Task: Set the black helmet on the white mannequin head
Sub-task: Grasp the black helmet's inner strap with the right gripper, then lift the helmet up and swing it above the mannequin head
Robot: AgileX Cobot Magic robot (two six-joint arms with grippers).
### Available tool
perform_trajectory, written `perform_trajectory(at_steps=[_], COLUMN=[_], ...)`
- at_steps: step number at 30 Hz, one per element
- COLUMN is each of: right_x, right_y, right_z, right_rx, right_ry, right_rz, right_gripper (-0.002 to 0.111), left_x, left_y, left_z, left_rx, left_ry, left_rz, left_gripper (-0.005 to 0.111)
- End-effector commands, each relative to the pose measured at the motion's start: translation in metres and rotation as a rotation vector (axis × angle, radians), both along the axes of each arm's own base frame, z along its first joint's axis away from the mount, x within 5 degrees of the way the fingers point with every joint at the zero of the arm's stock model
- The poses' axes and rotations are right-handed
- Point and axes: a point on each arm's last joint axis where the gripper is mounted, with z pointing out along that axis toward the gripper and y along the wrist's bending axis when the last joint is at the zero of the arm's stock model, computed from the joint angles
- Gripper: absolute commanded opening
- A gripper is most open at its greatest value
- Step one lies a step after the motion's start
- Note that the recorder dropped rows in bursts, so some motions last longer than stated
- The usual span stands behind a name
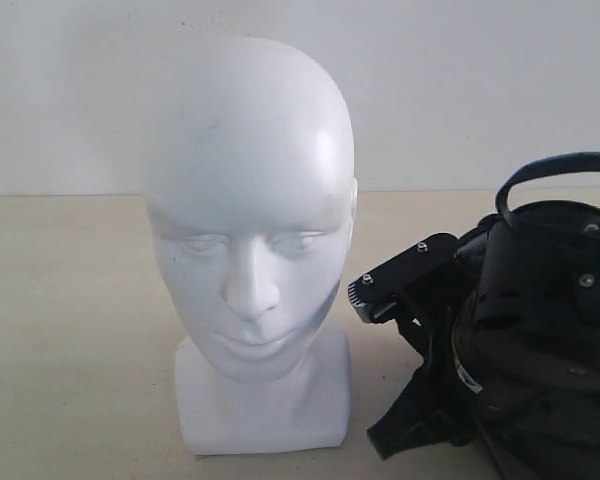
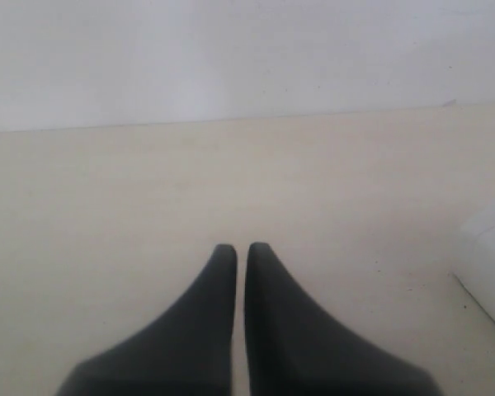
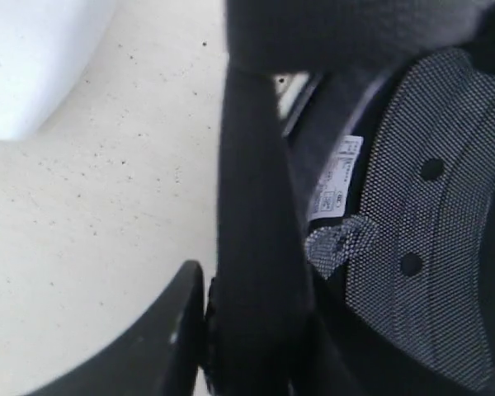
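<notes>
**On the surface: head upright, helmet gripped by its rim**

At the middle of the exterior view, the mannequin head (image 1: 250, 230) stands upright on its blocky neck base. Its long axis is vertical and its face is turned to the camera. It is glossy white plastic, bald and smoothly rounded, and it rests on the pale beige surface (image 1: 70, 350). The helmet (image 1: 540, 420) sits low at the right edge, just beside the neck base. It is a matte black mass, partly cut off, and which way its front points cannot be told. The right hand (image 1: 395, 300) reaches into it, one screw-studded finger lying on the side nearest the head.

From the left wrist view, the left hand (image 2: 240, 247) hangs over bare surface. Its two dark tapered fingers are pressed almost together around nothing, and a white corner of the base shows at the edge.

From the right wrist view, the right hand is clamped on the helmet's thick padded rim. One finger is outside the rim and the other is hidden within. Grey mesh lining, round studs and a small white label fill the hollow.
</notes>
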Motion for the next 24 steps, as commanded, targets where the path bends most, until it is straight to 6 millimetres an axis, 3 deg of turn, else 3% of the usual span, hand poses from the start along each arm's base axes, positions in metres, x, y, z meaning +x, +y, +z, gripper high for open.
perform_trajectory(at_steps=[1, 7, 14, 19, 24], right_x=[0.001, -0.002, -0.015, -0.023, -0.025], right_y=[-0.001, -0.011, -0.032, -0.051, -0.076], right_z=[0.001, 0.013, 0.061, 0.116, 0.178], right_rx=[-0.018, -0.073, -0.093, -0.11, 0.02], right_ry=[-0.008, -0.04, -0.19, -0.349, -0.499], right_rz=[0.009, 0.006, 0.023, -0.013, -0.092], right_gripper=[0.0, 0.0, 0.0, 0.0, 0.0], left_x=[0.0, 0.0, 0.0, 0.0, 0.0], left_y=[-0.001, -0.001, -0.001, -0.001, -0.001], left_z=[0.002, 0.002, 0.002, 0.002, 0.002], left_rx=[-0.011, -0.011, -0.011, -0.011, -0.011], left_ry=[-0.005, -0.005, -0.005, -0.005, -0.005], left_rz=[-0.01, -0.01, -0.01, -0.01, -0.01], left_gripper=[0.004, 0.004, 0.004, 0.004, 0.004])
